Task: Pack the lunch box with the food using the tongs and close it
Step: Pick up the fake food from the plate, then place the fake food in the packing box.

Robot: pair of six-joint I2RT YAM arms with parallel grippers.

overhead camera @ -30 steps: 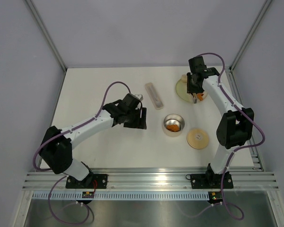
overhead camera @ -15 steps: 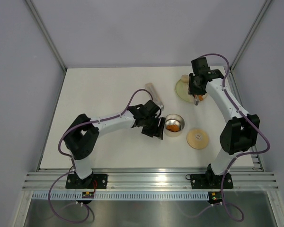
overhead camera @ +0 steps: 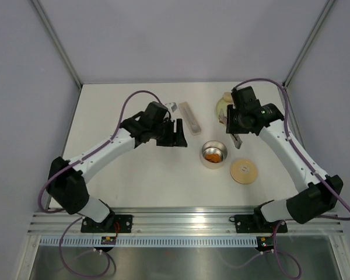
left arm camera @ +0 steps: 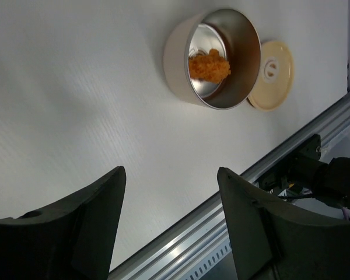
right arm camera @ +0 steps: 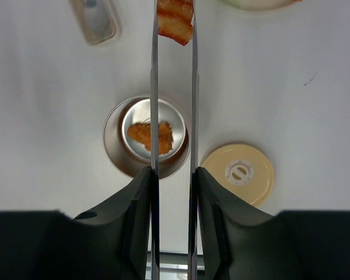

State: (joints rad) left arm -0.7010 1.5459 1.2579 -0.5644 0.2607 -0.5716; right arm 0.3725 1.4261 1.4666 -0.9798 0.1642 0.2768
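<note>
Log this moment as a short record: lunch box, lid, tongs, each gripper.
lunch box: upright, open, one orange food piece inside
lid: off, lying flat beside the box
tongs: held in the right gripper, tips pinching a reddish-orange food strip
right gripper: closed on the tongs
left gripper: open, holding nothing

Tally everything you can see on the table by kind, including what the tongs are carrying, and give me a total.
Food pieces in view: 3 (orange piece, striped piece, beige bun)
lunch box: 1
lid: 1
plate: 1
tongs: 1
translucent case: 1
Total: 8
</note>
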